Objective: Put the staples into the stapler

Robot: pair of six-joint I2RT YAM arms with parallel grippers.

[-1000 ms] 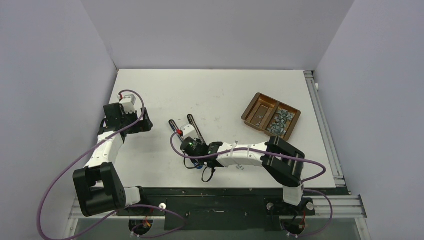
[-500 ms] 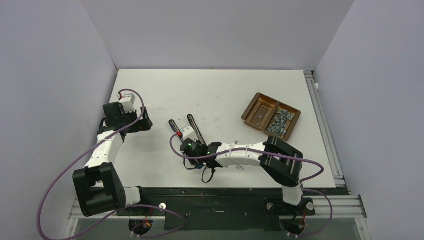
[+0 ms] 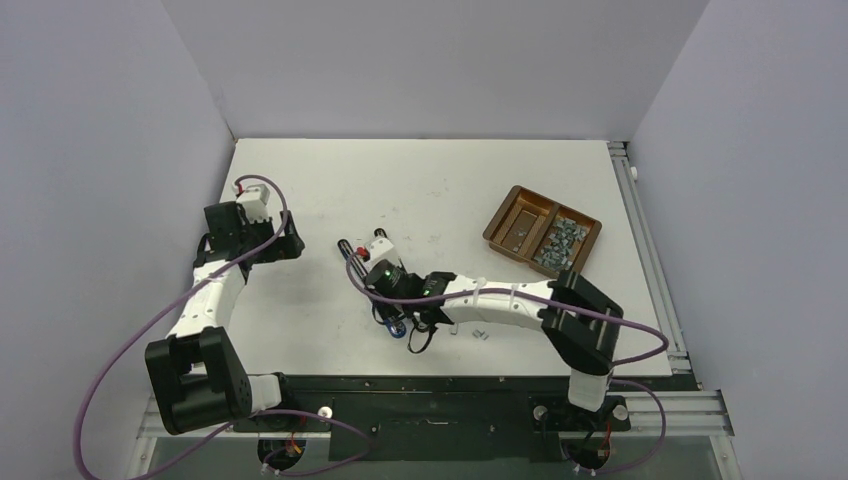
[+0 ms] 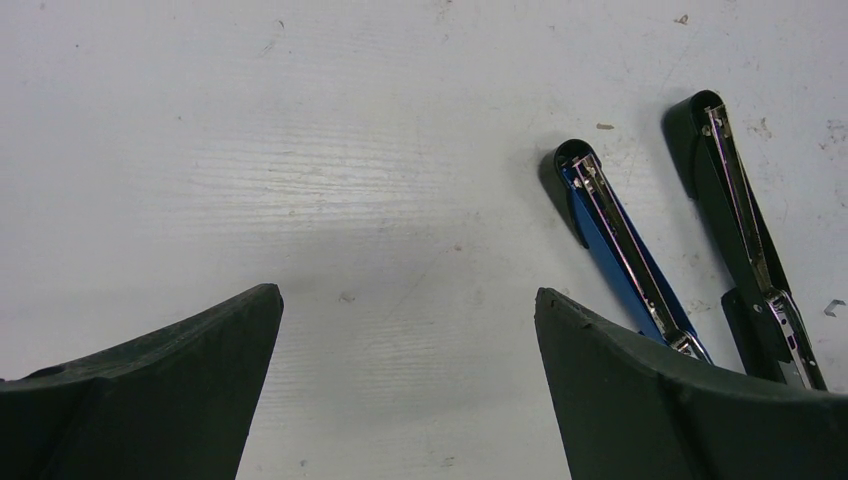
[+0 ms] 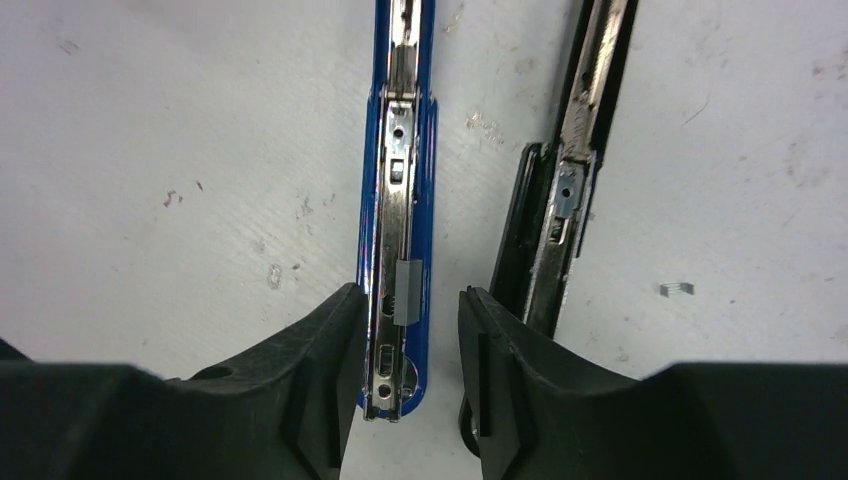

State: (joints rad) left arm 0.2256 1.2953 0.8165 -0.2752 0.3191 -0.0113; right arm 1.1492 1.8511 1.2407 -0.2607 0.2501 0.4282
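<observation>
From above, we see the staples (image 3: 560, 243) heaped in the right-hand compartment of the brown tray (image 3: 525, 212), close to the right arm (image 3: 500, 300), which reaches toward the middle of the table (image 3: 330, 180).

The left wrist view shows the left gripper (image 4: 407, 295) spread wide over bare table, with the open blue stapler (image 4: 620, 250) and black stapler (image 4: 745, 225) just beyond.

In the right wrist view, the right gripper (image 5: 410, 293) stands narrow astride the blue stapler's near end, gripping nothing. One staple strip (image 5: 405, 291) lies in its metal channel.
</observation>
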